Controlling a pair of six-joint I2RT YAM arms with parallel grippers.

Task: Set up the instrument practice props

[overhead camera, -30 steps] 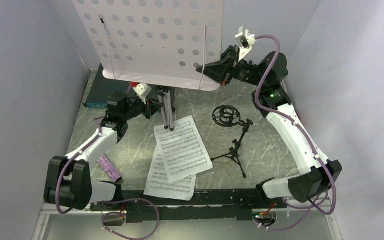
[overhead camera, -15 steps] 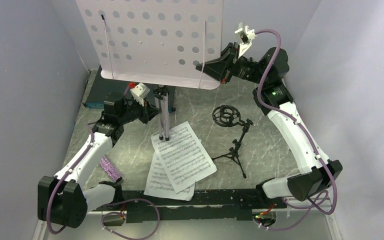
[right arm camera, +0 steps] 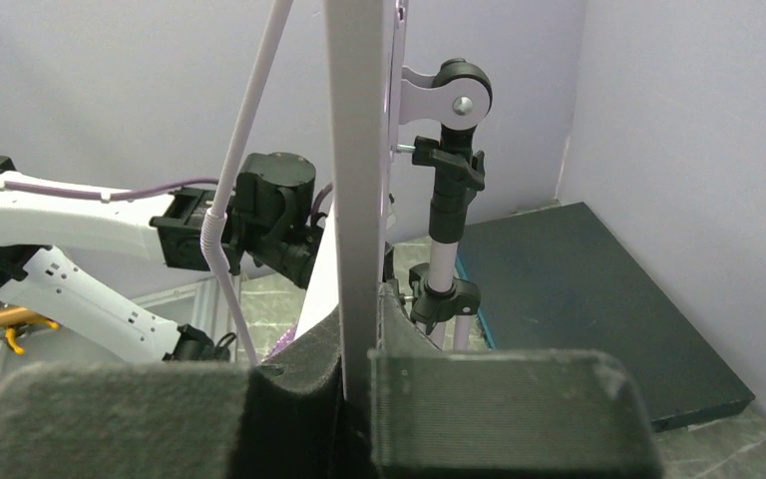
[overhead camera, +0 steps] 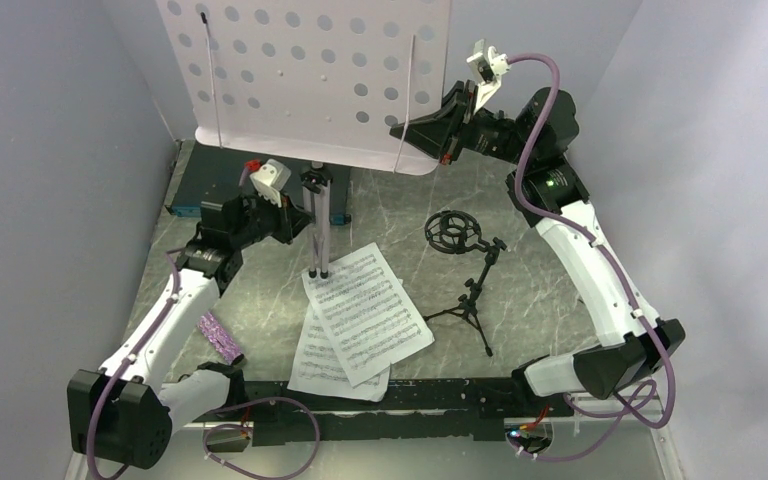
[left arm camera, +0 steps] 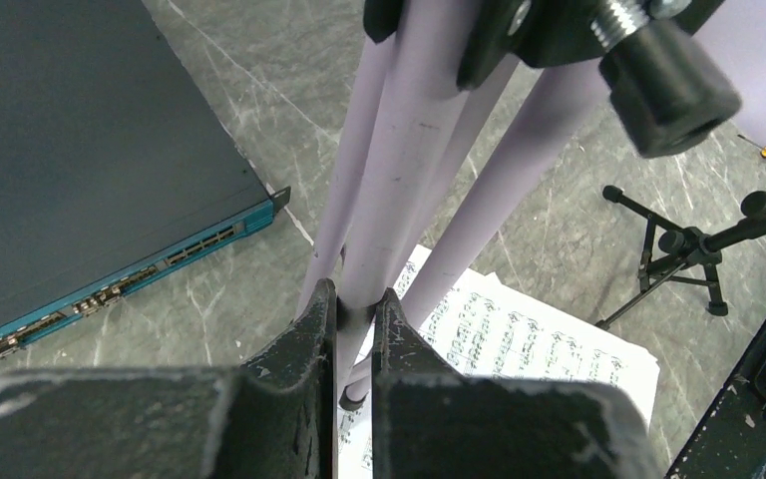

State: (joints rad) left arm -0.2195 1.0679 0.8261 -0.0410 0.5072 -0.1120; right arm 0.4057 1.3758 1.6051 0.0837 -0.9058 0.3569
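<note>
One lilac music stand (overhead camera: pixel 310 70) is upright at the back of the bench (overhead camera: pixel 550 300), its folded legs pinched in the jaws of the left gripper (left arm camera: pixel 354 299) and its perforated panel's edge clamped by the right gripper (right arm camera: pixel 359 309). Its feet are over the upper of two overlapping pages (overhead camera: pixel 365 300) of printed notation. One mic stand (overhead camera: pixel 470 295) stands to their right, and one microphone (overhead camera: pixel 218 338) lies to their left.

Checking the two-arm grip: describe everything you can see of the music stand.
The music stand is pale lilac, apparently metal: perforated panel with bottom lip and two wire page holders, pole with black clamps, legs folded together. Its pole is roughly upright. The left end effector pinches a leg tube; the right end effector pinches the panel's edge.
</note>
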